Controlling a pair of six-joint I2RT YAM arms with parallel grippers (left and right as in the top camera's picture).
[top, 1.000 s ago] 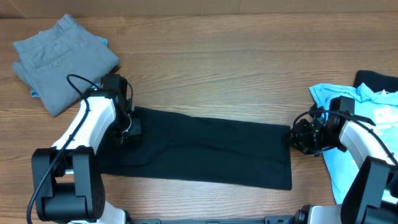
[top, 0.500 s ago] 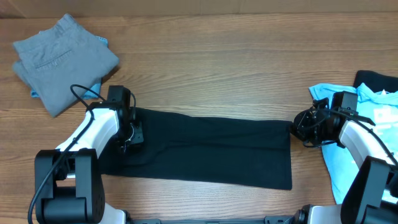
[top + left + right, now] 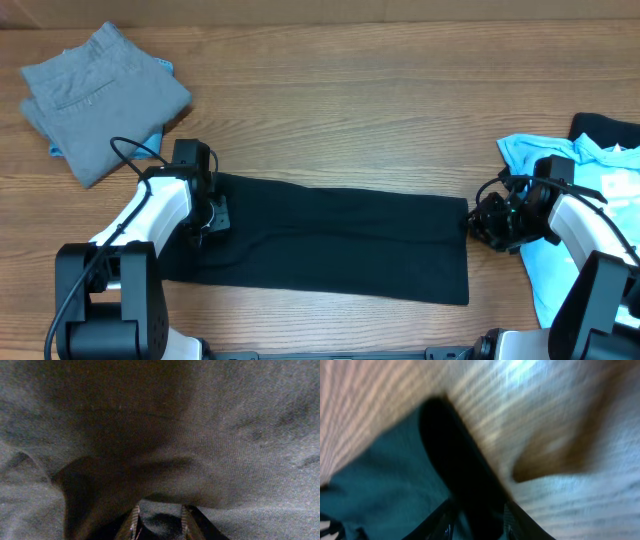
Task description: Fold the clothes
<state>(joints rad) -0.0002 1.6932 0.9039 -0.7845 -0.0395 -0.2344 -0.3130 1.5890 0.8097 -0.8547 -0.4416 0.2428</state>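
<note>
A large black T-shirt lies folded into a long strip across the middle of the table. My left gripper sits low on its left end. In the left wrist view my left gripper is part open just above a bunched fold of the shirt's fabric. My right gripper is at the strip's right edge. The right wrist view is blurred, and there my right gripper stands open with the shirt's dark edge running between its fingers.
Folded grey trousers lie at the back left. A light-blue tee is spread at the right edge under my right arm, with another dark garment behind it. Bare wooden table stretches behind the shirt.
My right gripper is still at the shirt's right edge, and its jaws have come apart. My left gripper slid a little down the shirt's left end, still part open.
</note>
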